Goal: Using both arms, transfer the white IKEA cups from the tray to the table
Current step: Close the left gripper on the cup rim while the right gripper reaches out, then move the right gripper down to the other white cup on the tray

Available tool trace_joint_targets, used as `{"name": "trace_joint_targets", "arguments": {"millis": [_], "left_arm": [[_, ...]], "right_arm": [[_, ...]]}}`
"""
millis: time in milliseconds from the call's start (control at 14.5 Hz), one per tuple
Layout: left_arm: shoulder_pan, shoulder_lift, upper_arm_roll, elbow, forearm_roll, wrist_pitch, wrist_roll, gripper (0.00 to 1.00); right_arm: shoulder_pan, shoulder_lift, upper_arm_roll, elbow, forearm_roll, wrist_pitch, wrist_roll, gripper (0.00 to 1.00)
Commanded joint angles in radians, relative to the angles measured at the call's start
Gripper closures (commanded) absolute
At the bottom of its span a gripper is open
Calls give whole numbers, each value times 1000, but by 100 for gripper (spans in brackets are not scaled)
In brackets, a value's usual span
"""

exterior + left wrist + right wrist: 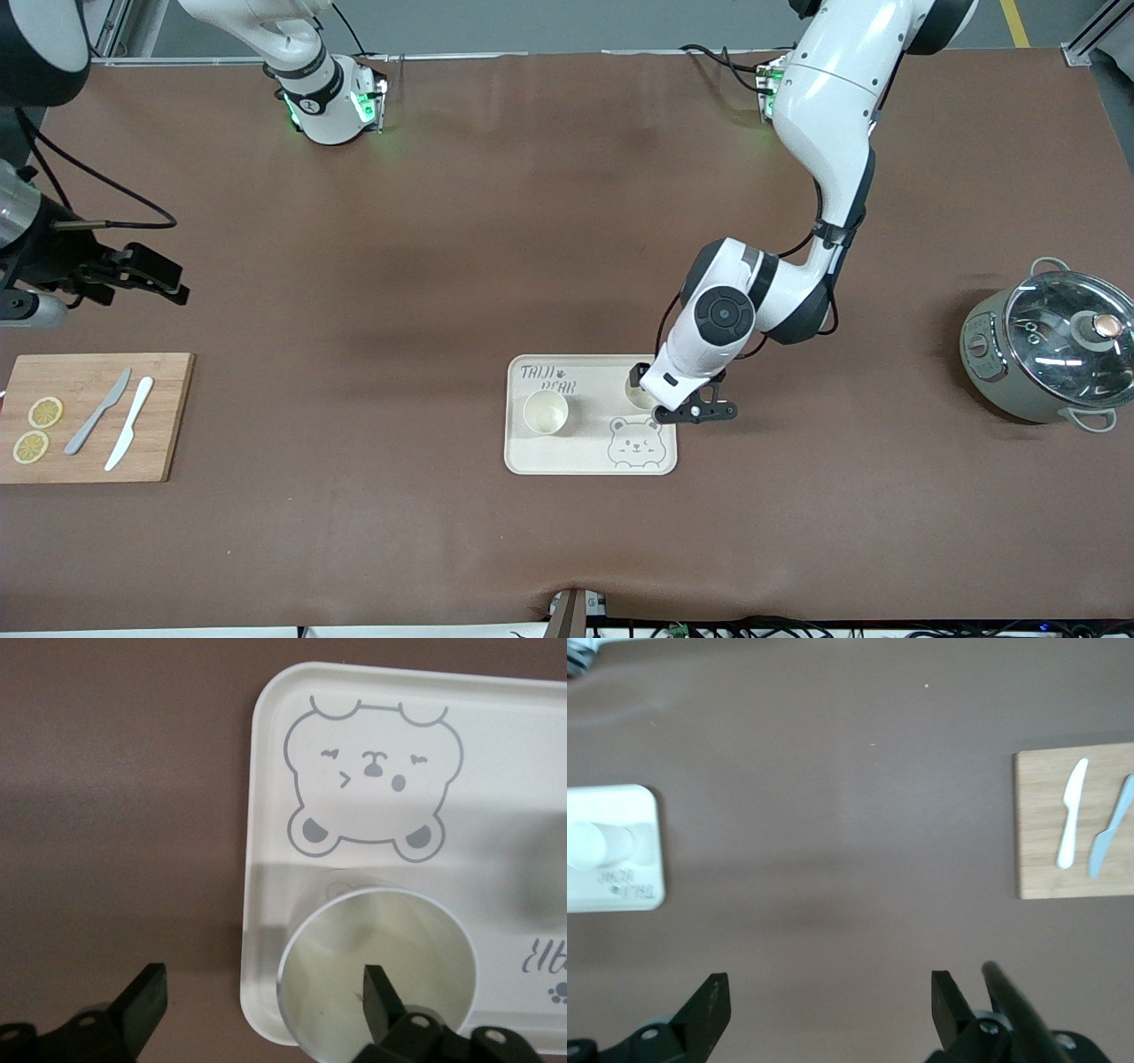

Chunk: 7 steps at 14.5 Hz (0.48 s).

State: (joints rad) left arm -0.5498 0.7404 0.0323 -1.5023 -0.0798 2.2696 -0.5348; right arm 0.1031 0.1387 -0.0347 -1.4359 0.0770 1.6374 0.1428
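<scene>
Two white IKEA cups stand upright on the cream bear-printed tray [532, 461]. One cup [545, 413] stands free near the tray's middle. The other cup [633, 395] [376, 979] is at the tray's corner toward the left arm's end, half hidden under the left hand. My left gripper [663, 399] [264, 988] is open and low over that cup. One finger [383, 1001] is inside the rim and the other [146, 1001] hangs outside the tray's edge over the table. My right gripper [170, 285] [828, 992] moves open and empty above the bare table.
A wooden cutting board [164, 416] [1036, 824] with two lemon slices [44, 412] and two knives [129, 422] lies at the right arm's end. A grey-green pot with a glass lid [1050, 354] stands at the left arm's end. The tray [629, 890] also shows in the right wrist view.
</scene>
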Motion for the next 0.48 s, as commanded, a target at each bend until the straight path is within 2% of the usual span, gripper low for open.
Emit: {"name": "trace_joint_targets", "arguments": {"millis": [0,206,413], "left_arm": [[-15,-9,6,-16,-9,8,-69,100],[-9,-7,6,-13,-9,8,-68,100],[-9,-4,6,-12,-9,24,-68,100]], "right_arm": [[84,1,-4,18,36,7,138,0],[180,76,-4,23,66,141,283,0],[286,223,-5,69,58,301,401,0]]}}
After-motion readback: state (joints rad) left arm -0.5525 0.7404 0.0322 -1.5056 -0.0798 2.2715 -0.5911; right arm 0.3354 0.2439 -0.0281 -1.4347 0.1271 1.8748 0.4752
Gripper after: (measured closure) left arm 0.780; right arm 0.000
